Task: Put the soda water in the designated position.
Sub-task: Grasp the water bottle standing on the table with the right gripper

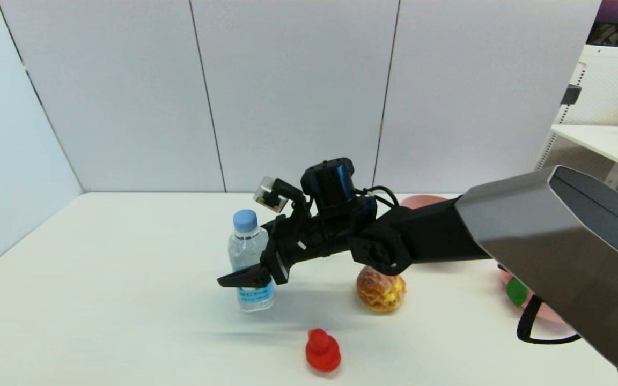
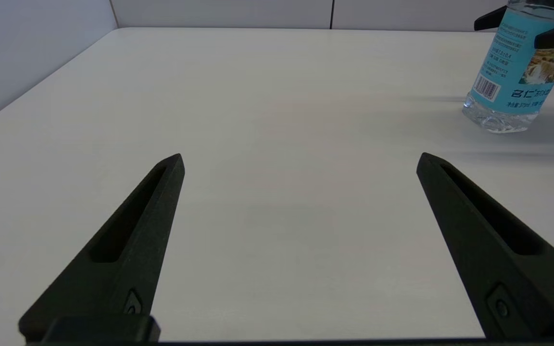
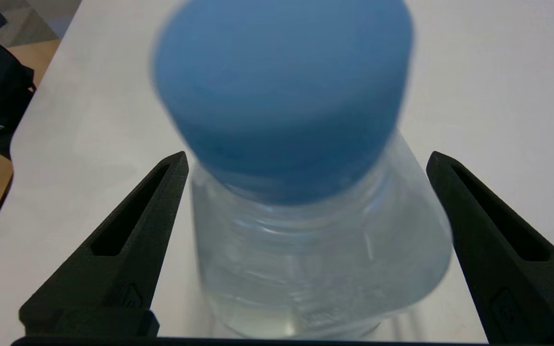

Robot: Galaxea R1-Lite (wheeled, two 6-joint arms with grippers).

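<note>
The soda water (image 1: 250, 262), a clear bottle with a light-blue cap and blue label, stands upright on the white table (image 1: 100, 279) left of centre. My right gripper (image 1: 244, 274) reaches in from the right and is open, one finger on each side of the bottle at label height. In the right wrist view the soda water (image 3: 306, 144) fills the space between the spread fingers (image 3: 132, 230) of the right gripper (image 3: 306, 158). My left gripper (image 2: 301, 161) hangs open over bare tabletop, with the soda water (image 2: 512, 77) off to one side. Nothing marks the designated position.
A golden bread roll (image 1: 381, 289) lies under the right forearm. A red toy (image 1: 322, 351) sits near the front edge. A pink bowl (image 1: 421, 201) stands behind the arm, and a pink dish with a green item (image 1: 516, 292) is at the right.
</note>
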